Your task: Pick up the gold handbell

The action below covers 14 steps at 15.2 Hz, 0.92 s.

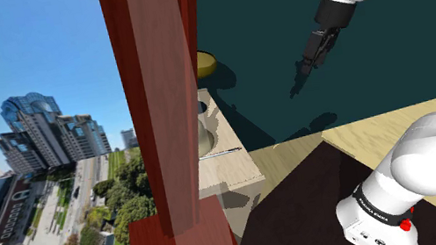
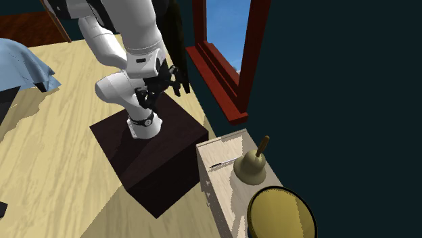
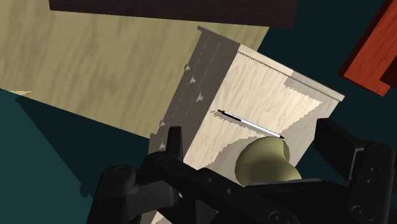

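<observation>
The gold handbell [image 2: 250,169] stands upright with a brown handle on a pale wooden cabinet [image 2: 220,152], next to the dark teal wall. In the wrist view the bell's dome [image 3: 264,162] lies beneath the hand, between the lines of the two black fingers [image 3: 172,146] but well apart from them. My gripper [image 3: 251,137] is open with nothing in it. It hangs in the air above and beside the cabinet [image 1: 230,164], in front of the teal wall, seen as gripper [image 1: 309,59] and gripper [image 2: 170,80].
A thin black-and-white pen [image 3: 249,123] lies on the cabinet top beside the bell. A round gold disc [image 2: 280,213] sits close by. A red wooden window frame [image 1: 161,108] covers part of the cabinet. The dark stand [image 2: 152,155] sits on the plank floor.
</observation>
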{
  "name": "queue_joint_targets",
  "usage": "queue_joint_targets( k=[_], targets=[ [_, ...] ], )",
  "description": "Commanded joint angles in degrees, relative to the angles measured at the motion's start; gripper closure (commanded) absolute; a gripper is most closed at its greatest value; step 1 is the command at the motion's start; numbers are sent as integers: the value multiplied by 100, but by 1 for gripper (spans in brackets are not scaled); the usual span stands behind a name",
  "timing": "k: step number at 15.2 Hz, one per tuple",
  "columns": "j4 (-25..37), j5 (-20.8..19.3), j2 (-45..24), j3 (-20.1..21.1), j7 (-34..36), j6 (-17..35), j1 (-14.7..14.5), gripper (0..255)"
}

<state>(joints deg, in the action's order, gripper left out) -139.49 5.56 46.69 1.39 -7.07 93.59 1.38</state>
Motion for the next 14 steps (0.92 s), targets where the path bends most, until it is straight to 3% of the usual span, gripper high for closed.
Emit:
queue_joint_targets(
  k=[1,8,14],
  targets=[
    [0,0,0,0,0,0,0,0],
    [478,99,-1279,801,713,859,-131,0],
    [1185,-134,-2536,1439,1408,1401,-135,0]
  ],
)
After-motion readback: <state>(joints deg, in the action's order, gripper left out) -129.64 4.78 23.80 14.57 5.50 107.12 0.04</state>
